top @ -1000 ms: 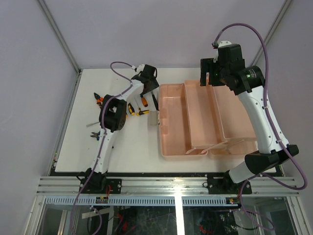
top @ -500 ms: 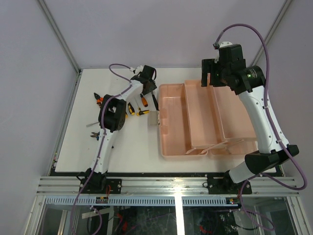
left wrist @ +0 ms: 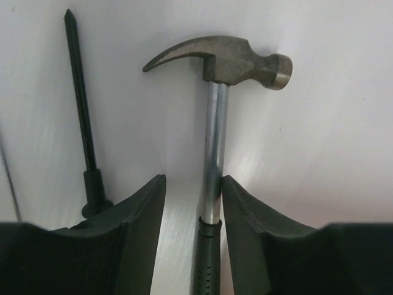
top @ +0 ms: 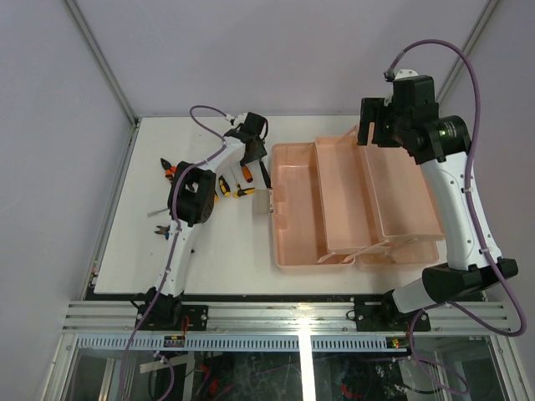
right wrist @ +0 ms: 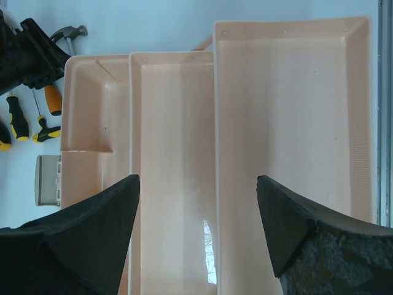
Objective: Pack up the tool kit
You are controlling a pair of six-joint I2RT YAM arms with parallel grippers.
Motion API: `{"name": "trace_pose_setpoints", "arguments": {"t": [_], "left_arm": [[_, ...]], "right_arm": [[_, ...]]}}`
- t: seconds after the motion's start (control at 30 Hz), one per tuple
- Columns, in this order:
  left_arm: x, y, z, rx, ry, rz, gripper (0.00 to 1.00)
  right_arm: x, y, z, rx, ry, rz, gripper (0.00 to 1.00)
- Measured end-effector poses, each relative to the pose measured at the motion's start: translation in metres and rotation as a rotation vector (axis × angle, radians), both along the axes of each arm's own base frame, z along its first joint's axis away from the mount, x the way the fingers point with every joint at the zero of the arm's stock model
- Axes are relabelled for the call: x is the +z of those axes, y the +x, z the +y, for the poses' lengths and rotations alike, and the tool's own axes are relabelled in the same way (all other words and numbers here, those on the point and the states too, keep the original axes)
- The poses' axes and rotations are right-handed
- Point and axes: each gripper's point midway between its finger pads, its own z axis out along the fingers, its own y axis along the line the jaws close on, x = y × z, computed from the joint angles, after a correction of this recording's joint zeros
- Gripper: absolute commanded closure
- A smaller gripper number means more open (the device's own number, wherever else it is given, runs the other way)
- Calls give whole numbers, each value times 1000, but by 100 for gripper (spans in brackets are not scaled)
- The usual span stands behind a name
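A steel-shafted claw hammer (left wrist: 213, 141) with a black grip lies on the white table, head pointing away. My left gripper (left wrist: 193, 179) is open around its shaft: the right finger (left wrist: 245, 209) touches the shaft, the left finger stands off with a gap. This gripper also shows in the top view (top: 253, 132) and the right wrist view (right wrist: 31, 55), where the hammer head (right wrist: 75, 32) pokes out beyond it. The open peach toolbox (top: 292, 242) lies to its right. My right gripper (right wrist: 198, 179) is open and empty above the toolbox trays (right wrist: 288, 24), at the far right in the top view (top: 372, 127).
A thin black screwdriver (left wrist: 80, 104) lies just left of the hammer. Orange and yellow handled screwdrivers (top: 236, 182) lie beside the toolbox latch (top: 263, 203). Pliers (top: 170, 170) and another small tool (top: 160, 230) lie at the table's left.
My right arm has swung to the right and risen slightly over the toolbox. My left gripper has barely shifted by the hammer.
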Motion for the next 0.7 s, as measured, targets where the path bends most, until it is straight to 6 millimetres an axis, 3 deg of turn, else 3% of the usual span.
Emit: {"name": "trace_pose_setpoints", "arguments": {"t": [0.3,0.7], "left_arm": [[-5,-27,13,-41,67,74,100],[-3,-38,13,-99,94,98,100]], "right_arm": [[18,-11,-17,-36,21,-52,16],[-4,-14,-15,-24,33,-3,16]]}}
